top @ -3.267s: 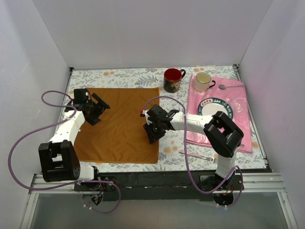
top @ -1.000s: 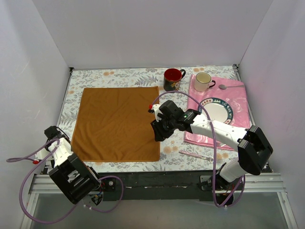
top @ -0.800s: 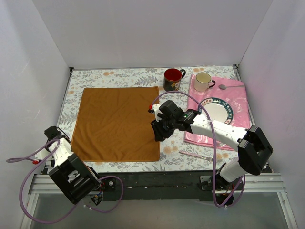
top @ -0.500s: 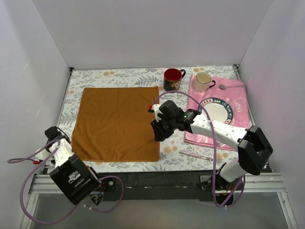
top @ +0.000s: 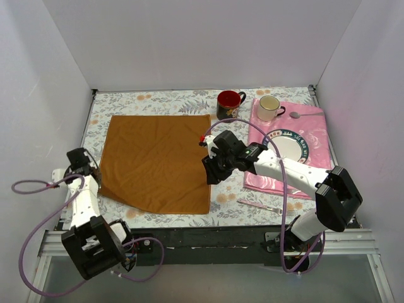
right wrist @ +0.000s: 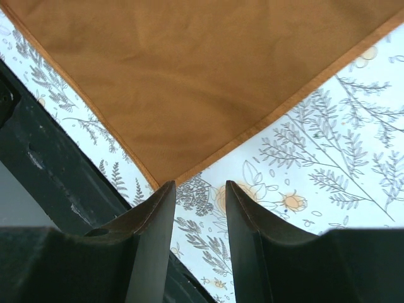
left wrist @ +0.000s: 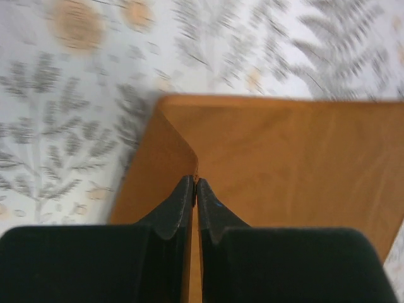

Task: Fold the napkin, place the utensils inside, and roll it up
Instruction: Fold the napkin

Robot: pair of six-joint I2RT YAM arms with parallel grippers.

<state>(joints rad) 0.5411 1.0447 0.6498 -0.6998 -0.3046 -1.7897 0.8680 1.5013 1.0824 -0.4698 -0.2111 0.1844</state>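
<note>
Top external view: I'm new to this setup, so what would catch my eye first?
A rust-orange square cloth napkin lies spread left of centre on the floral table. The left hand is pinched shut on its near-left corner; the right hand hangs open by the near-right corner. A pink floral cloth with a white plate lies at right.

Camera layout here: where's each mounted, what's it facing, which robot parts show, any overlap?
Top external: above and behind the bases, looking down at the workspace; both arms show.
Left wrist: on that wrist, looking along the left end effector, shut on a napkin fold.
Right wrist: on that wrist, looking down past the open right end effector at a napkin corner.
Shared: all three show the napkin and floral tablecloth.
</note>
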